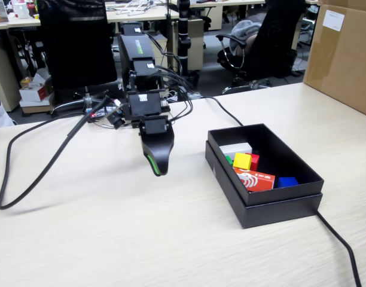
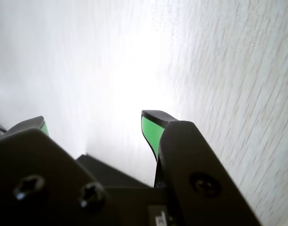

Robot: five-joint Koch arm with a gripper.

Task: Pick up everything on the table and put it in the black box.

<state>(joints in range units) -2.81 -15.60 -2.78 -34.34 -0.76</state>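
Note:
The black box [image 1: 280,210] stands on the beige table [image 1: 111,233] at the right in the fixed view. Inside it a yellow cube [image 1: 242,161] lies with a red cube [image 1: 255,160] on its right and a green cube [image 1: 229,159], mostly hidden, on its left. My gripper [image 1: 158,167] hangs over bare table to the left of the box, pointing down. In the wrist view the gripper [image 2: 94,121] is open; its green-lined fingertips [image 2: 151,129] stand wide apart with only bright table between them.
The box also holds a red-and-white packet [image 1: 255,179], a blue block [image 1: 286,182] and a white object [image 1: 235,148]. A brown carton [image 1: 344,54] stands at the back right. One black cable [image 1: 33,158] loops at the left; another cable [image 1: 341,245] runs from the box's front corner.

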